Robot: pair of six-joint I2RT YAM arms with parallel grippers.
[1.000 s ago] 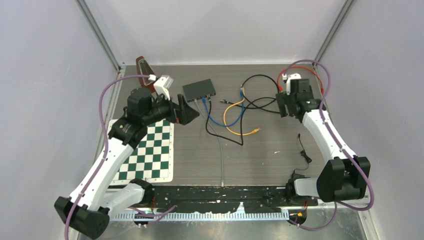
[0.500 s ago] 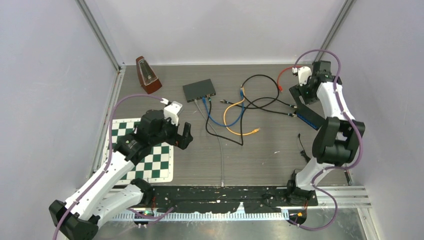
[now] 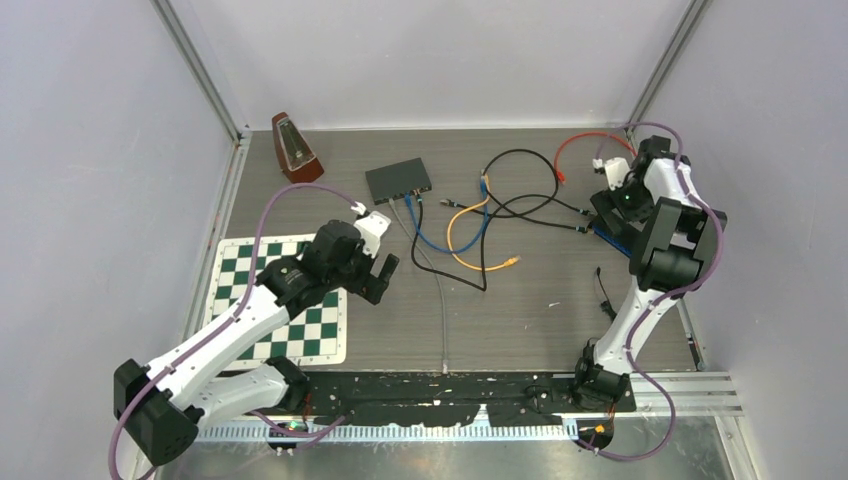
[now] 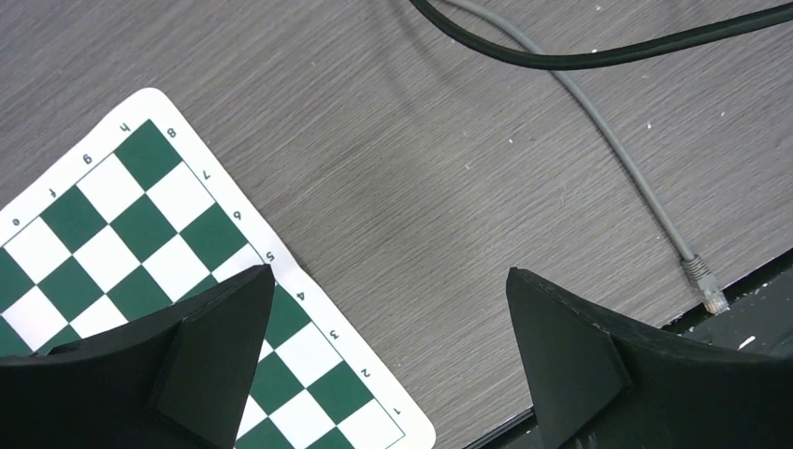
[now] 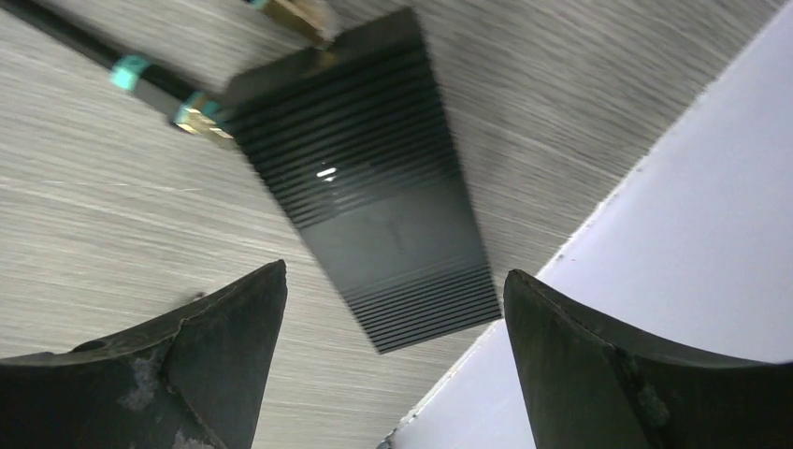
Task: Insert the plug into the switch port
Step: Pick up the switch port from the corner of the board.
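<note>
Gaping wide and empty, the left pincer (image 4: 390, 276) hangs — grey plug (image 4: 711, 292) nearby, outside it (untouched).

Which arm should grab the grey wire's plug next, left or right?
Probably the left arm: its open jaws hang near the grey cable's clear plug and the flat black switch box. The right arm has its jaws far off, over a ribbed black block.

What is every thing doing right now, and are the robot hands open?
Left hand, open, empty.
Right hand, open, empty, facing a black ribbed box.
Grey cable plug, loose on the table.
Orange cable plug, loose on the table.
Black switch box, lying flat.
Brown metronome, upright.
</note>
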